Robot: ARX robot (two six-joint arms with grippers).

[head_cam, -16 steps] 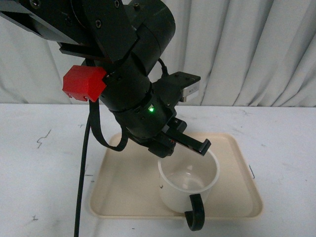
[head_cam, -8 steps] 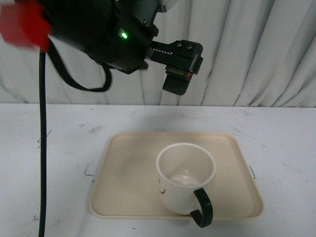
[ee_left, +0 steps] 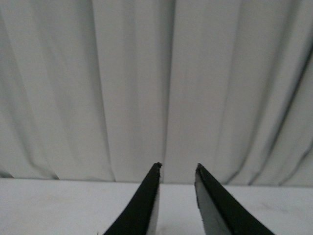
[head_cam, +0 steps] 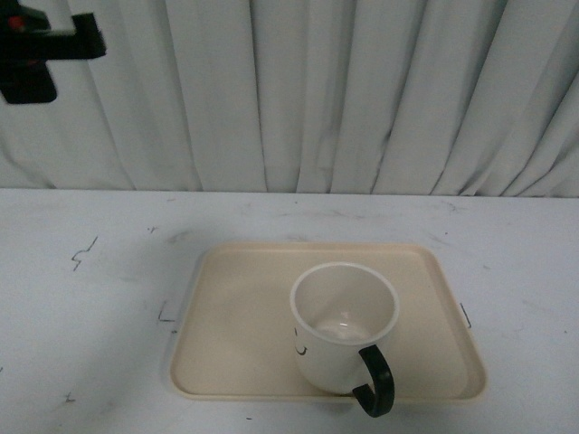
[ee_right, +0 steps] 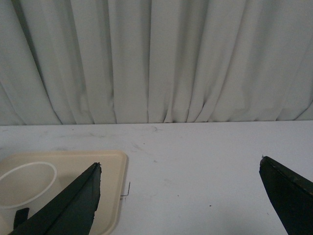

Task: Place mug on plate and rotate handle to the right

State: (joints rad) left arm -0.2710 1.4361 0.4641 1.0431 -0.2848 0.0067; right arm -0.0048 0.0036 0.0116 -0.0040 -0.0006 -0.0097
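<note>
1. Mug [head_cam: 344,325]: white and wide-mouthed, standing upright on the plate [head_cam: 235,316], in the plate's right half and close to its near rim. We see no gripper touching it. The inside looks empty. A few black marks show on its left side, too little for us to read.
2. Handle [head_cam: 375,384]: a glossy dark loop on the mug's near-right side. It points toward the camera and slightly to the right, and its lower end overlaps the plate's near rim.
3. Plate: a beige rectangular tray with rounded corners and a low rim, lying flat on the white table [head_cam: 90,298]. Its left half is bare.
4. Left gripper [ee_left: 177,169]: we find its two dark fingers a narrow gap apart with nothing between them. It is raised well above and to the left of the plate and faces the curtain [head_cam: 317,90]. In the front view only a dark piece of it shows, at the upper left corner.
5. Right gripper [ee_right: 180,162]: its fingers are spread wide and hold nothing. It sits to the right of the plate, and its wrist view shows the plate's right rim and part of the mug's mouth behind one finger.
6. Curtain: white and pleated, hanging behind the table beyond the plate's far rim.
</note>
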